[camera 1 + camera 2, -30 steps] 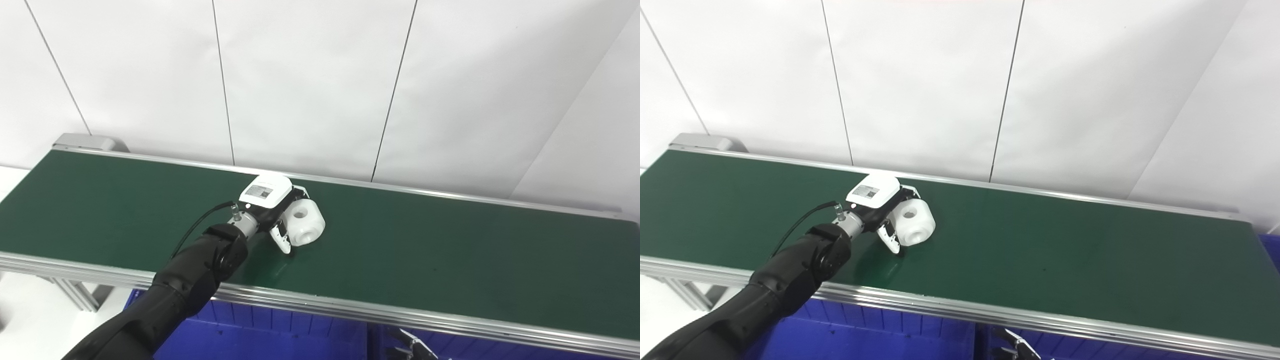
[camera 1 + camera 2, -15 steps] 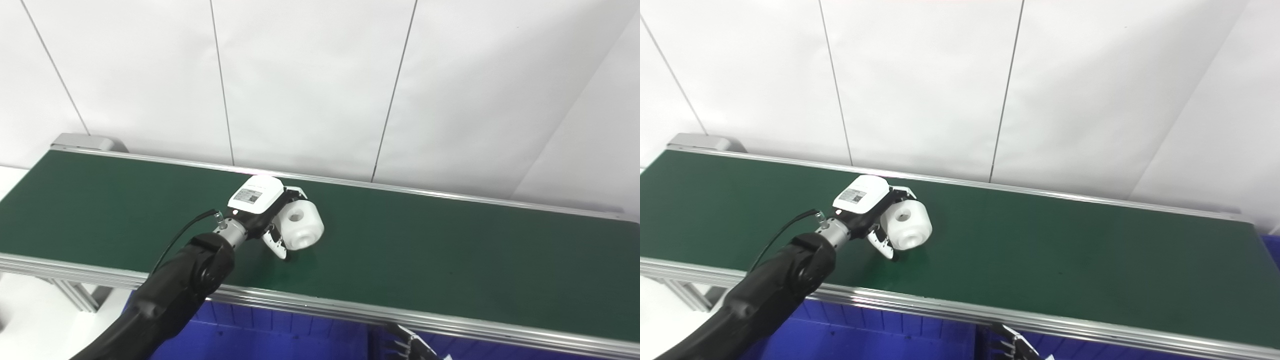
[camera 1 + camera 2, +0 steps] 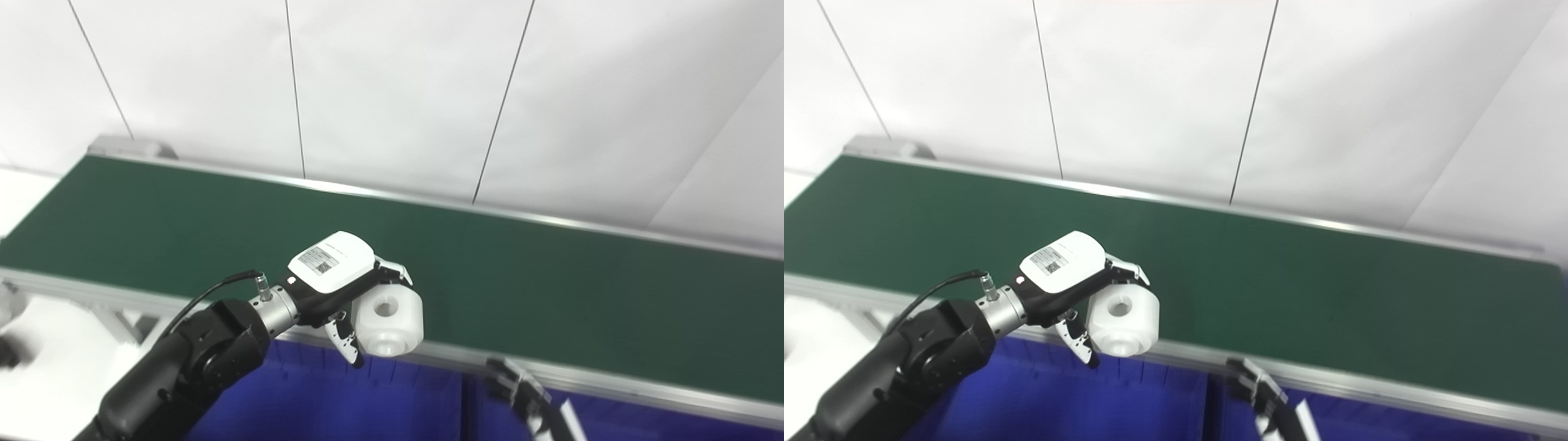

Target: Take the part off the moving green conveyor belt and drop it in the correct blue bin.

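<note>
One black-and-white left hand (image 3: 343,288) grasps a chunky white plastic part with a hole (image 3: 389,320) over the green belt's (image 3: 551,288) near edge, above a blue bin (image 3: 318,404).

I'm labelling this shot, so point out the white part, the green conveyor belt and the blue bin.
white part (image 3: 388,318), left eye view, on its side below the hole.
green conveyor belt (image 3: 551,294), left eye view, bare belt surface.
blue bin (image 3: 1127,398), right eye view, inner wall.
</note>
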Controlling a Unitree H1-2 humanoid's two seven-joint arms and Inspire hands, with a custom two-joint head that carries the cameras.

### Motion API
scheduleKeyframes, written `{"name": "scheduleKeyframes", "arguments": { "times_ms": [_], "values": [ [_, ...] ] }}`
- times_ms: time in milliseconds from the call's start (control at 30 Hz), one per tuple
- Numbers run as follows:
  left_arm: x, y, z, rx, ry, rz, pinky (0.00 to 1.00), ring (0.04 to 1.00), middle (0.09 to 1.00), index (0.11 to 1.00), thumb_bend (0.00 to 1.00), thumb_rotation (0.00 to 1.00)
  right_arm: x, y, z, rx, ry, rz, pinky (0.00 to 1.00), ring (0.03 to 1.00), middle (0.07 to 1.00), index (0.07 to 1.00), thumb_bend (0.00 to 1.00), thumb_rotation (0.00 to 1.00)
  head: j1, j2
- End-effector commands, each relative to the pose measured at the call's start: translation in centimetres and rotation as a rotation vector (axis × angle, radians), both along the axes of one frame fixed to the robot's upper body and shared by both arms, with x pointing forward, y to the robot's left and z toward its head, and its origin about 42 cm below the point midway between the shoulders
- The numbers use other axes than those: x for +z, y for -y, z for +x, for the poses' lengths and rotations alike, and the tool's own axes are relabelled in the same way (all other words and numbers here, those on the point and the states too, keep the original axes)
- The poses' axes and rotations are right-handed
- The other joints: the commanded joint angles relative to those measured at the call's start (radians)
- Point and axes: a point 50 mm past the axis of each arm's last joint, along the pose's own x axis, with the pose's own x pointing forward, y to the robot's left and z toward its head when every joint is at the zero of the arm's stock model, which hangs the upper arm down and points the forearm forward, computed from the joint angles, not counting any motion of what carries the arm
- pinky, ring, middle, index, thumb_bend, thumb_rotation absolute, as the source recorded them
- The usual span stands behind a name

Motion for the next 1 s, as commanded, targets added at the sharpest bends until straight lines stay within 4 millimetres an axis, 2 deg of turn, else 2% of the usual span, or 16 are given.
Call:
{"name": "scheduleKeyframes", "arguments": {
  "times_ms": [0,133,367,467,633,900,967],
  "values": [
    [1.0,-0.1,-1.1,-0.045,0.019,0.019,0.37,0.386,0.491,0.542,0.50,0.00,1.8,0.0,0.8,0.005,0.091,0.016,0.76,0.802,0.888,0.834,0.83,1.00,0.002,0.009],
    [0.0,0.0,-2.6,-0.064,-0.043,0.062,0.36,0.387,0.499,0.532,0.50,0.00,2.6,0.1,1.1,-0.001,0.093,0.029,0.75,0.797,0.877,0.831,0.84,1.00,0.015,0.053],
    [-2.3,0.4,-4.4,-0.100,-0.096,0.154,0.38,0.395,0.508,0.523,0.50,0.00,3.5,0.3,1.3,0.000,0.094,0.047,0.75,0.787,0.867,0.827,0.84,1.00,0.029,0.092],
    [-4.0,0.9,-5.0,-0.115,-0.134,0.203,0.37,0.386,0.497,0.531,0.50,0.00,3.7,0.4,1.4,-0.003,0.089,0.052,0.75,0.783,0.869,0.829,0.86,1.00,0.030,0.095],
    [-6.3,1.3,-5.0,-0.113,-0.144,0.247,0.35,0.370,0.483,0.544,0.49,0.00,3.7,0.5,1.3,-0.002,0.088,0.052,0.75,0.784,0.866,0.825,0.87,0.99,0.022,0.095],
    [-7.4,0.9,-4.3,-0.087,-0.113,0.183,0.35,0.369,0.474,0.545,0.49,0.00,3.7,0.5,1.3,0.002,0.091,0.053,0.75,0.781,0.862,0.825,0.86,0.99,0.018,0.090],
    [-7.5,0.9,-4.3,-0.093,-0.082,0.151,0.37,0.384,0.496,0.535,0.50,0.00,3.7,0.5,1.3,0.002,0.090,0.050,0.74,0.781,0.862,0.826,0.86,0.99,0.016,0.086]
  ]
}}
